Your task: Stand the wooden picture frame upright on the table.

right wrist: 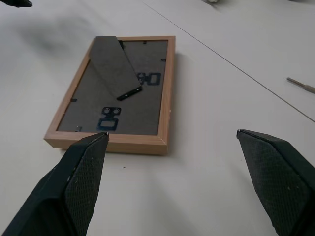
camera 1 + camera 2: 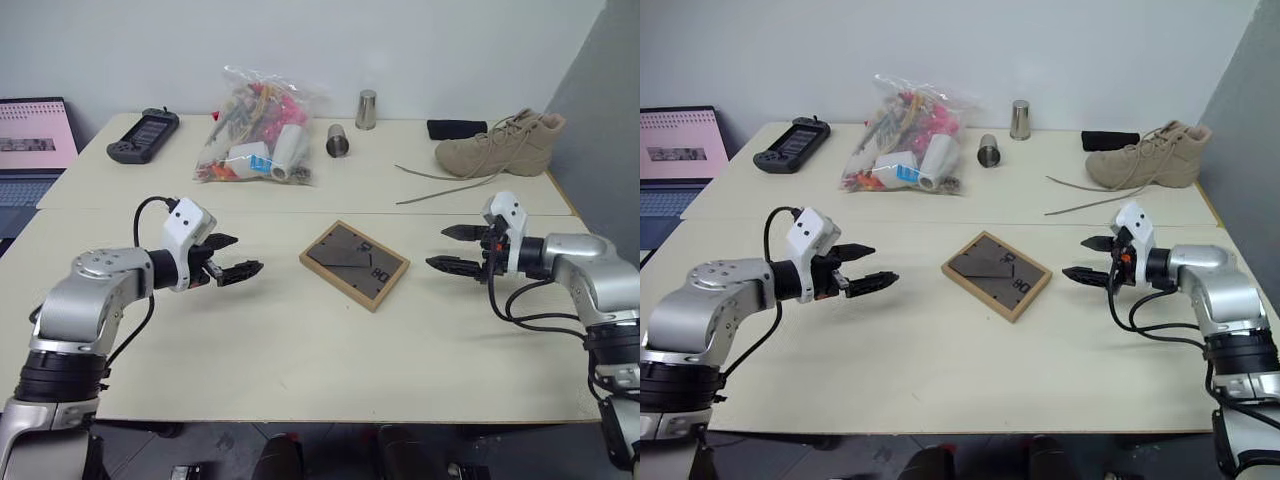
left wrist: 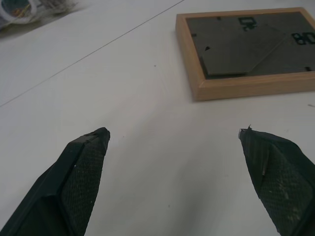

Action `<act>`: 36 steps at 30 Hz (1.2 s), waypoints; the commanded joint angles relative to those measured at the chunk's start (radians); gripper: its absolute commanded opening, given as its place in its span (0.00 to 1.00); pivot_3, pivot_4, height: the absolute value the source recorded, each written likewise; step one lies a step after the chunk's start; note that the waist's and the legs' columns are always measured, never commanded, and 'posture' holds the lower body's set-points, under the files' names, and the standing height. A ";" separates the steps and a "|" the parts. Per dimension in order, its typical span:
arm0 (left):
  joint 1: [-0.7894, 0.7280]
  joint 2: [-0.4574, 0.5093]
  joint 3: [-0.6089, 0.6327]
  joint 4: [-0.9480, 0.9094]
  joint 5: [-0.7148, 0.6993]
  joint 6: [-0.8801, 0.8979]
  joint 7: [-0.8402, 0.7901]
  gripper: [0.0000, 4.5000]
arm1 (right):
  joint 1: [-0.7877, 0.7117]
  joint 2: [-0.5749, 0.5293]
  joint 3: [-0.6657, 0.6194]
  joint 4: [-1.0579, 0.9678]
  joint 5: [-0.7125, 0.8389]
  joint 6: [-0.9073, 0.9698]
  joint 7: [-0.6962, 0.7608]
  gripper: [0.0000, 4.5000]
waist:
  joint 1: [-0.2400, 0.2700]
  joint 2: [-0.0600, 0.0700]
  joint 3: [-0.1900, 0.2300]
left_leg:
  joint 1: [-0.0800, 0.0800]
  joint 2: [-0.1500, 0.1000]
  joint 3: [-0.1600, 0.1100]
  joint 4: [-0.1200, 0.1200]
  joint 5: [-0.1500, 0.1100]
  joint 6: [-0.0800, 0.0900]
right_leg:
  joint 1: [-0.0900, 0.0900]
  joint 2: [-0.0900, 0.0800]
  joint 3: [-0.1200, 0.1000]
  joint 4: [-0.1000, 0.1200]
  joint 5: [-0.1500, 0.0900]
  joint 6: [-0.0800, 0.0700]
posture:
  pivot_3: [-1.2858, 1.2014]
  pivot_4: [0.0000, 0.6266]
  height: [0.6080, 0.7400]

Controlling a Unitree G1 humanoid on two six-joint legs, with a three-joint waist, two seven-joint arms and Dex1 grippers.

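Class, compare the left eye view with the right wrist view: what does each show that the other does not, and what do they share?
Left eye view alone: both arms with open grippers, left and right, a plastic bag, a boot and two metal cups. Right wrist view alone: the stand on the frame's back, close up. Both: the picture frame lying face down on the table.

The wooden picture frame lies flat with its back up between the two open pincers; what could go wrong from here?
1. The small rectangular light-wood picture frame lies flat on the pale cream table, so the left pincer or right pincer may push it along instead of gripping an edge.
2. Its dark fold-out stand looks folded against the back; stood up like this, it would probably topple.
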 commanded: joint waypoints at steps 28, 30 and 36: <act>-0.106 -0.181 -0.130 0.144 0.112 -0.141 0.006 0.20 | -0.275 0.210 0.128 0.644 -0.320 -0.482 -0.104 0.06 | 0.000 0.000 0.000 | 0.000 0.000 0.001 0.001 0.000 0.000 | 0.000 0.000 0.000 0.001 0.000 0.000 | 0.52 0.24 1.00; -0.112 -0.196 -0.148 0.173 0.127 -0.164 -0.003 0.13 | -0.277 0.224 0.128 0.656 -0.328 -0.492 -0.107 0.00 | -0.001 0.000 0.000 | 0.000 0.000 0.000 0.001 0.000 0.000 | 0.000 0.000 0.000 0.001 0.000 0.000 | 0.52 0.24 1.00; -0.128 -0.259 -0.189 0.281 0.173 -0.246 -0.002 0.00 | -0.217 0.238 0.137 0.545 -0.303 -0.451 -0.019 0.00 | 0.000 0.000 0.000 | 0.000 0.000 0.000 0.001 0.000 0.000 | 0.000 -0.001 0.000 0.001 0.000 0.000 | 0.52 0.24 1.00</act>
